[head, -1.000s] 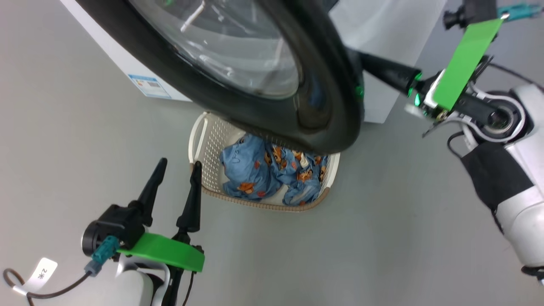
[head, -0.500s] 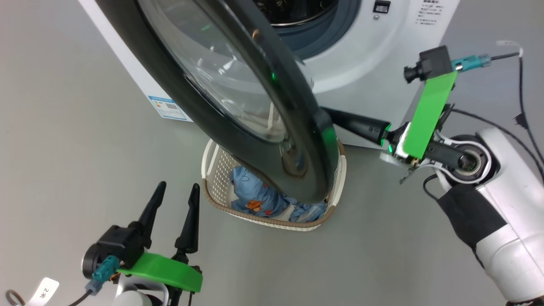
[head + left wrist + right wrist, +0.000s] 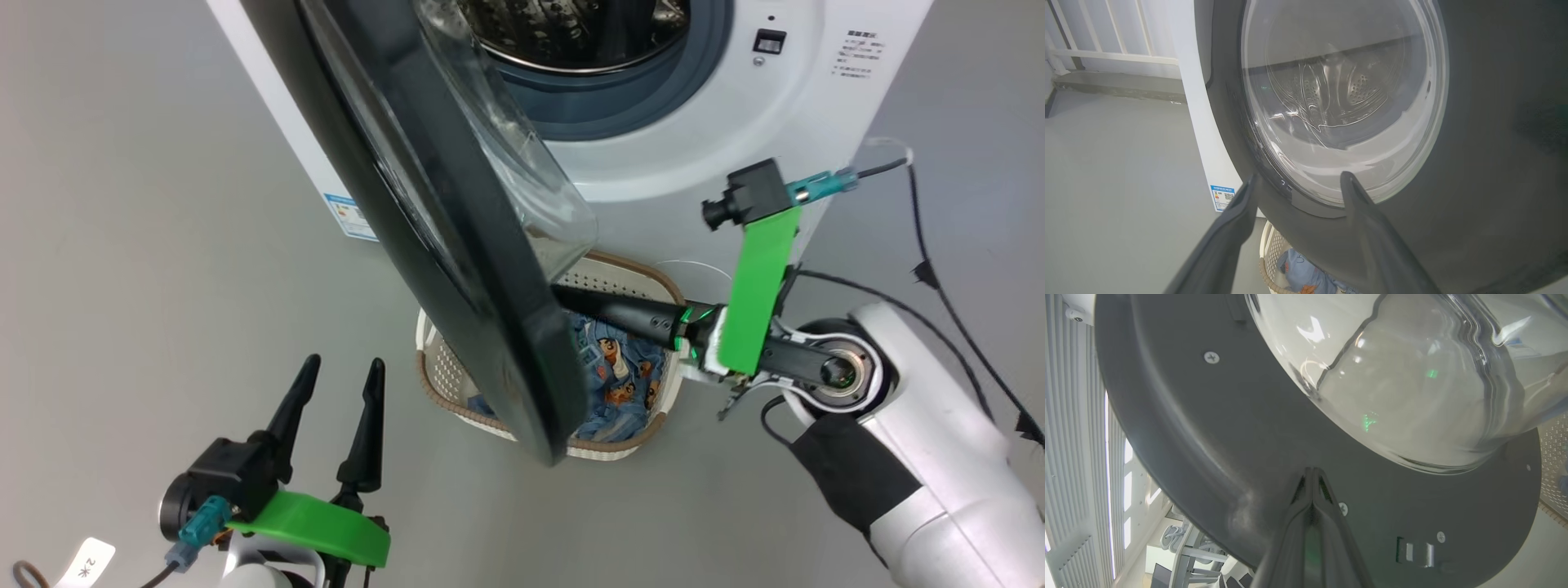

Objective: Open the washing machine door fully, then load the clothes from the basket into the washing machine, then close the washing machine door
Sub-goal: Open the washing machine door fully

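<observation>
The washing machine (image 3: 694, 163) stands at the top with its steel drum (image 3: 571, 33) exposed. The washing machine door (image 3: 457, 245), black-rimmed with a bulging glass bowl, stands swung out, edge-on to the head view. My right gripper (image 3: 1312, 470) is shut, its tips pressed against the door's inner rim; its fingers (image 3: 620, 312) reach over the basket (image 3: 629, 269). The blue printed clothes (image 3: 620, 376) lie in the basket, partly hidden by the door. My left gripper (image 3: 343, 362) hangs open at lower left, empty, facing the door's outer glass (image 3: 1339, 102) from a short distance.
A blue energy label (image 3: 351, 216) marks the machine's side. Black cables (image 3: 922, 269) trail on the floor right of the machine. Grey floor lies open to the left. A white railing (image 3: 1106, 57) runs along the far wall in the left wrist view.
The head view has shifted, so the camera moved. The door has swung further away from the drum opening, with my shut right gripper following against its inner side. The left gripper has stayed open.
</observation>
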Robot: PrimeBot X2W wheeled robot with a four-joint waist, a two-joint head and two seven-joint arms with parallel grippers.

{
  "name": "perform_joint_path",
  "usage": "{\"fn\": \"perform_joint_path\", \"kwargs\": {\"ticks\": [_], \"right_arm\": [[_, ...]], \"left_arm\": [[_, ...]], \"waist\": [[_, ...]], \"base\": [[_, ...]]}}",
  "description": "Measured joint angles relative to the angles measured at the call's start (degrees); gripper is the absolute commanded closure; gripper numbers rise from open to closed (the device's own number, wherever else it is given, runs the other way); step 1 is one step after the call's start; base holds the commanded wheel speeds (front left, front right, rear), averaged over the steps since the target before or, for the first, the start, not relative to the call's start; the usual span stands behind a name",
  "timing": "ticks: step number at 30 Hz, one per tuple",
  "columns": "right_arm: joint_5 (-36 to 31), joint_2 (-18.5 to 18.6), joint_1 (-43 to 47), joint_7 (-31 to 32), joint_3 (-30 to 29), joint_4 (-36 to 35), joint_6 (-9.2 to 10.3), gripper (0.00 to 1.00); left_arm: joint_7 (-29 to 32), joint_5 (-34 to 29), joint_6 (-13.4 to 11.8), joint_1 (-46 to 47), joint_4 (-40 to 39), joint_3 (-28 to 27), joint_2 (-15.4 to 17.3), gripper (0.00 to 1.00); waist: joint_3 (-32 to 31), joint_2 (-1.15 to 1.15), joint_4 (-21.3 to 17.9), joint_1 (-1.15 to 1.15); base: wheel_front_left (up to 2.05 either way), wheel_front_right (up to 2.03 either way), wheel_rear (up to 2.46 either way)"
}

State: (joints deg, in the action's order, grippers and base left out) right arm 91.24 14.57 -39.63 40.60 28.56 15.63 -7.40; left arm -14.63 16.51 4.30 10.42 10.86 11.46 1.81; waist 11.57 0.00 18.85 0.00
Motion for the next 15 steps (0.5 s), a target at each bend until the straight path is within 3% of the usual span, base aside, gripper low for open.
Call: {"fn": "perform_joint_path", "kwargs": {"ticks": [15], "right_arm": [[-1.93,-2.68,1.25,-1.03,2.43,0.03,0.00,1.00]], "left_arm": [[0.00,1.41,-0.02,-1.11,-0.62,0.12,0.01,0.00]], "waist": [[-1.06,0.00,0.92,0.00]], "base": [[0.00,0.00,0.00]]}}
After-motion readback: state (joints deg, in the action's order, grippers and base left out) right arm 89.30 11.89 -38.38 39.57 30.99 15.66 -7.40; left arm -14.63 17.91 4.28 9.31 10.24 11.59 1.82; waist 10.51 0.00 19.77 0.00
